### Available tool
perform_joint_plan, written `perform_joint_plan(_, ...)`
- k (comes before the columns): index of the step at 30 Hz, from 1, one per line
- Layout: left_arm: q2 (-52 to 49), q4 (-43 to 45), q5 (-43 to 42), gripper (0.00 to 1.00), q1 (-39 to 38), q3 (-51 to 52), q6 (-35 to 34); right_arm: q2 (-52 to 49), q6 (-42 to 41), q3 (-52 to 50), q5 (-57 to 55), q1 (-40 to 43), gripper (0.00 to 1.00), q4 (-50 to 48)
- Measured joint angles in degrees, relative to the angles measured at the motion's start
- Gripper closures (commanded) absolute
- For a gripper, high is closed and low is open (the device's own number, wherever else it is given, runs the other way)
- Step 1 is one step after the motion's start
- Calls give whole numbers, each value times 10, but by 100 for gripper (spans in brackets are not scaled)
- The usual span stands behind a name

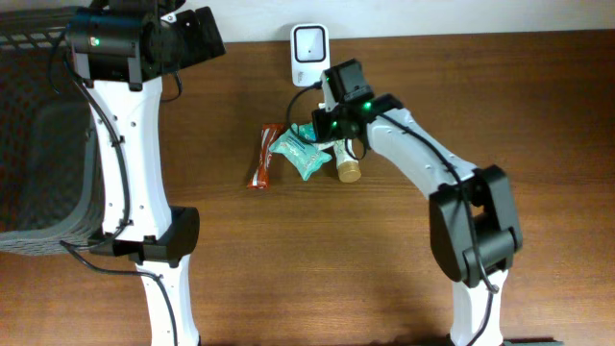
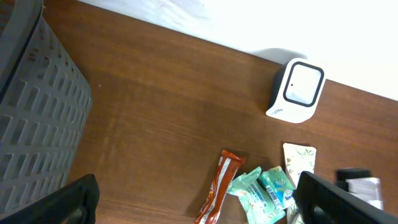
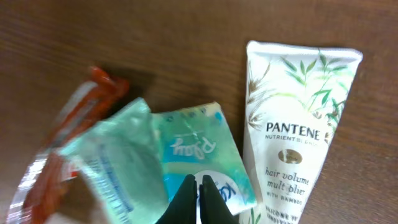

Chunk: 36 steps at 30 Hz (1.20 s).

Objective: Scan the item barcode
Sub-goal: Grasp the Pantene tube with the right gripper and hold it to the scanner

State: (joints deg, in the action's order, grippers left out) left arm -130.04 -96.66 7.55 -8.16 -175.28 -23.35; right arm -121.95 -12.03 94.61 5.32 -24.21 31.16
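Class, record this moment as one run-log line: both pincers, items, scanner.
phase: pick item | left pincer: open, holding nothing | right pincer: shut at teal pack | scanner: upright beyond teal pack

Left side: the grey basket [image 1: 38,135] walls you off, with the left arm [image 1: 130,163] just beside it.
Middle: the red wrapper [image 1: 262,159], teal packs [image 1: 300,154] and tube [image 1: 347,169] lie touching, so you get no finger gap between them.
Right of pile: the right arm [image 1: 423,163] slants in over the tube.
Back: the scanner [image 1: 308,48] stands upright near the far edge.
Front: bare table [image 1: 307,259] between the arm bases gives you passage.
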Motion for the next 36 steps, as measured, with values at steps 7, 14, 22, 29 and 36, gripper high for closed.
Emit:
perform_joint_plan(7,0,0,0,1,0,0,0,-26,3,1,-97,-20,96,-7)
perform_joint_plan(14,0,0,0,1,0,0,0,-54,5,7,-31,-76,96,2)
perform_joint_plan(22,0,0,0,1,0,0,0,-43,2,149,-112,-56,11,189)
perform_joint_plan(29,0,0,0,1,0,0,0,-37,7,143,-107,-5,5,219)
perform_joint_plan(36,0,0,0,1,0,0,0,-62,13,84,-107,-5,45,155)
